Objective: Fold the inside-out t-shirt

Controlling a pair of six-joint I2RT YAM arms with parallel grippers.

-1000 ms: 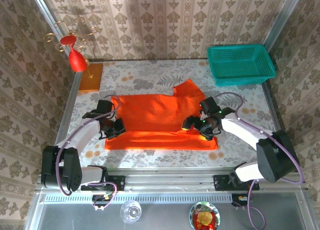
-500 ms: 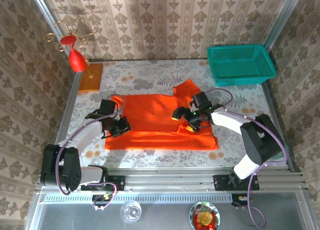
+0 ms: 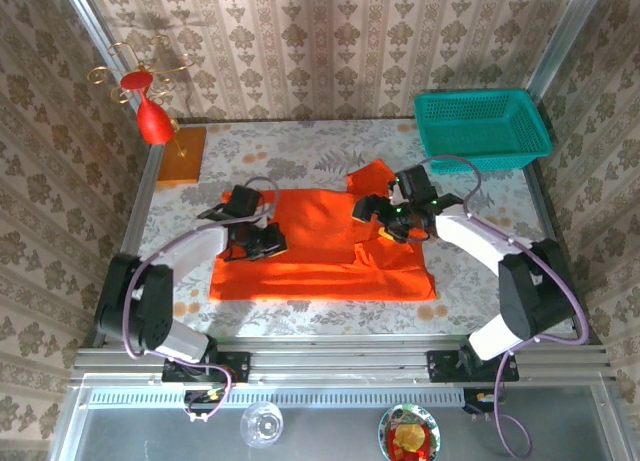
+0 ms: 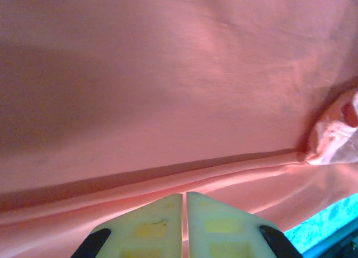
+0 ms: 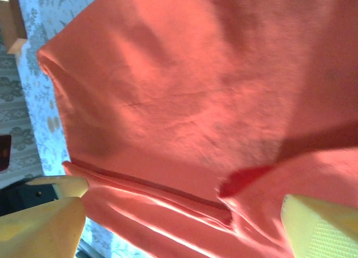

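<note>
The orange-red t-shirt (image 3: 320,256) lies spread on the flowered table, its left edge lying flat and a sleeve sticking up at the back right. My left gripper (image 3: 262,243) moves above the shirt's left part, nearly shut with no cloth held. In the left wrist view its yellow fingertips (image 4: 185,197) stand almost together over a creased seam of the t-shirt (image 4: 168,73). My right gripper (image 3: 388,217) hovers over the shirt's right part near the sleeve. It stands open (image 5: 182,207), with the t-shirt (image 5: 184,73) and a hem ridge between its widely spread fingers.
A teal basket (image 3: 481,128) stands at the back right corner. At the back left are a red ornament on a gold wire stand (image 3: 152,116) and a flat orange board (image 3: 182,155). Metal rails bound the table's sides and its near edge.
My left gripper has moved right and inward. My right gripper has moved back and left over the shirt, still open.
</note>
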